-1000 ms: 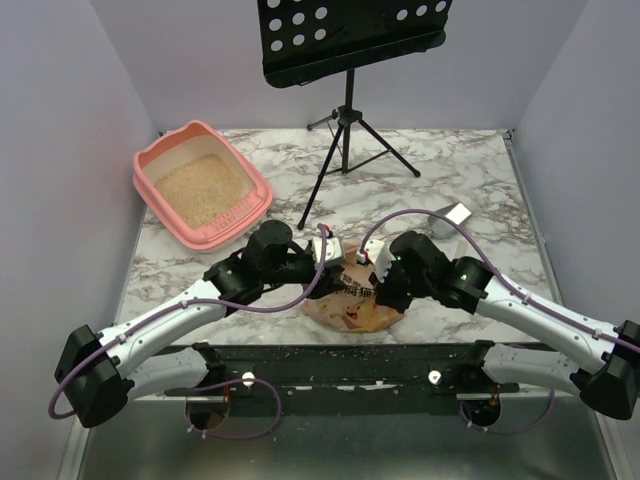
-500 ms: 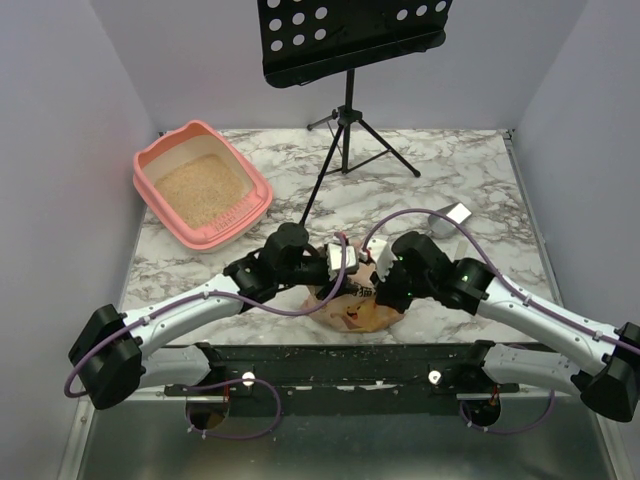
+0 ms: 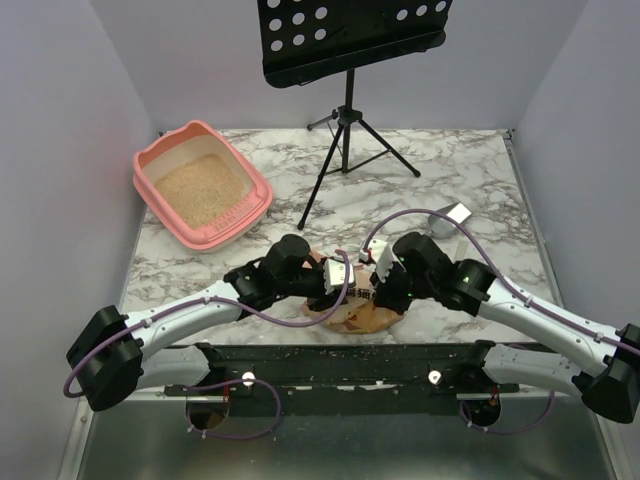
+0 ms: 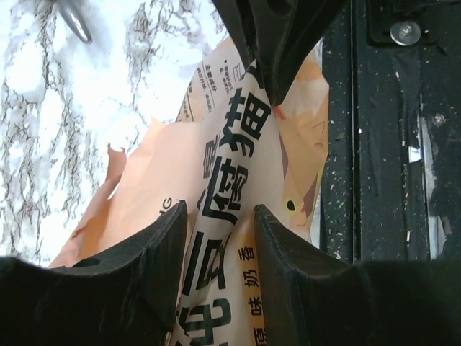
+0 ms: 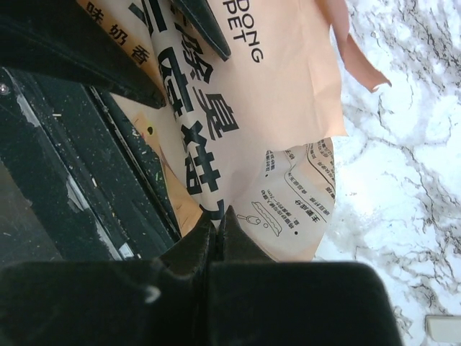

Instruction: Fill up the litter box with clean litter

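A big salmon-pink plastic litter box (image 3: 165, 141) with rounded corners is seen at the far left of the white-and-grey marble table (image 3: 470, 170), well apart from both arms. Sandy beige clean litter (image 3: 200, 190) is spread over its floor, and a slotted ledge is seen at its near end. Near the front edge of the table, between the two arms, a crinkled orange-tan bag (image 3: 360, 312) is lying; what is inside it cannot be seen.

Big black Chinese characters are printed down the bag — one is 猫 — with smaller lines of Chinese beside them. The letters "DONG" and "PET" can be read in the right wrist view. Part of an orange cat face with one eye is drawn near the bag's edge.

The left arm is stretched low across the table toward the bag. The left gripper (image 4: 216, 216) is held apart, with one black finger (image 4: 144, 267) on each side of a strip of the bag. The right arm is bent in from the other side. The right gripper (image 5: 216, 220) is closed tight on the bag's edge, with the bag pinched between its tips. The two grippers are close together, facing each other over the bag.

A small grey scoop-like thing (image 3: 447, 219) is lying to the right of the bag, and a black music stand (image 3: 345, 130) on a tripod is set at the back.
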Controlling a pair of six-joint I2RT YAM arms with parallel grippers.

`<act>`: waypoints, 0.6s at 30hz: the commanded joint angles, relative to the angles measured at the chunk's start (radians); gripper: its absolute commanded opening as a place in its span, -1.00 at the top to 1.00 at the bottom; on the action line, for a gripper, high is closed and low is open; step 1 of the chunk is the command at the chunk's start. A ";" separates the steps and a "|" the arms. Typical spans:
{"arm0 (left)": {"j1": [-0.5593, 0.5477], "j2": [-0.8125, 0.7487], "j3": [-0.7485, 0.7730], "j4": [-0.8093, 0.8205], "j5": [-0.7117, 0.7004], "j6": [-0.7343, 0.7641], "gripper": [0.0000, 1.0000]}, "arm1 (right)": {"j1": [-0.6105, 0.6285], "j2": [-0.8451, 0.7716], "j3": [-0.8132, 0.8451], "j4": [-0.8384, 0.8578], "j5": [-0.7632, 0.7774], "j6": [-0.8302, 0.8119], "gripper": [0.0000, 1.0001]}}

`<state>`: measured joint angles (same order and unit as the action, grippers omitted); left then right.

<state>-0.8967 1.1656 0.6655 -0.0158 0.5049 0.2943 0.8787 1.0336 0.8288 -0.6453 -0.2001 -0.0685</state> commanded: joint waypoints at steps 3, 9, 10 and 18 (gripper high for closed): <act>0.067 -0.026 -0.010 -0.210 -0.123 0.075 0.17 | -0.014 -0.058 0.007 0.027 0.021 0.007 0.99; 0.090 -0.032 -0.007 -0.254 -0.125 0.075 0.85 | -0.014 -0.058 0.010 0.016 0.037 0.004 0.99; 0.090 -0.030 -0.006 -0.260 -0.118 0.075 0.93 | -0.014 -0.063 0.009 0.015 0.036 0.004 0.99; 0.093 -0.032 0.112 -0.366 -0.234 0.083 1.00 | -0.014 -0.034 0.026 0.045 0.126 0.003 0.99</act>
<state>-0.8440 1.1355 0.7143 -0.1638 0.4858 0.3386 0.8761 1.0180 0.8253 -0.6029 -0.1711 -0.0685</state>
